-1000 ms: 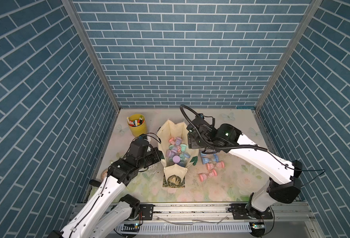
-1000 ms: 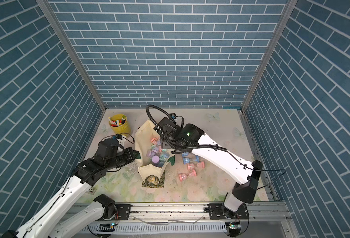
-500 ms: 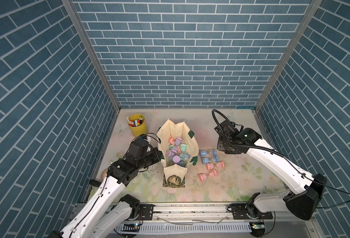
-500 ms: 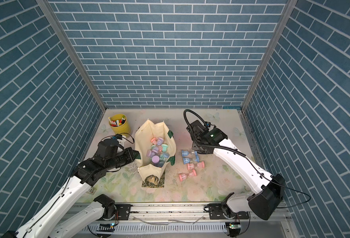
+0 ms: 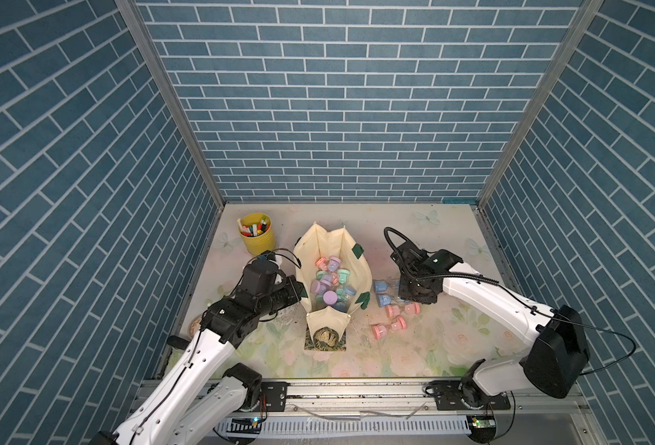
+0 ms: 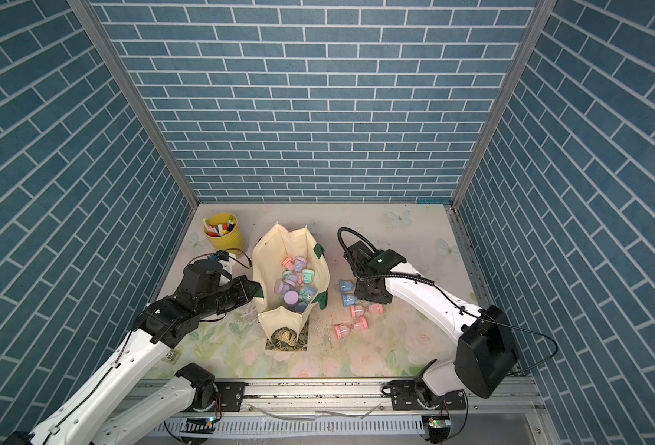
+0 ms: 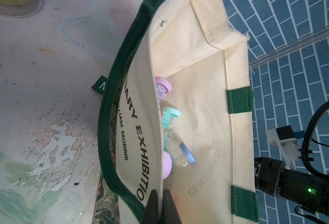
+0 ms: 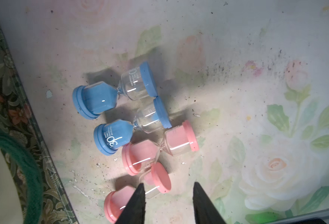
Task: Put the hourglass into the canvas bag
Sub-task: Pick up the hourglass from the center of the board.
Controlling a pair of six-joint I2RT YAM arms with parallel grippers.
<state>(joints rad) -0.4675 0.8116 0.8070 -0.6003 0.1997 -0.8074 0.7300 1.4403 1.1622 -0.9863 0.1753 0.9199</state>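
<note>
The left gripper (image 7: 160, 191) pinches a wall of the canvas bag (image 7: 204, 100); beside it, the right gripper (image 8: 168, 184) hangs spread over a pink hourglass (image 8: 160, 177) (on its side).

Top views look down over the whole table (image 5: 414, 346); both close wrist views catch the canvas bag (image 7: 208, 97).

Floral tabletop (image 5: 414, 358), canvas bag (image 5: 359, 267), yellow cup (image 5: 258, 242), blue hourglasses (image 5: 380, 286), pink hourglasses (image 5: 379, 330)
</note>
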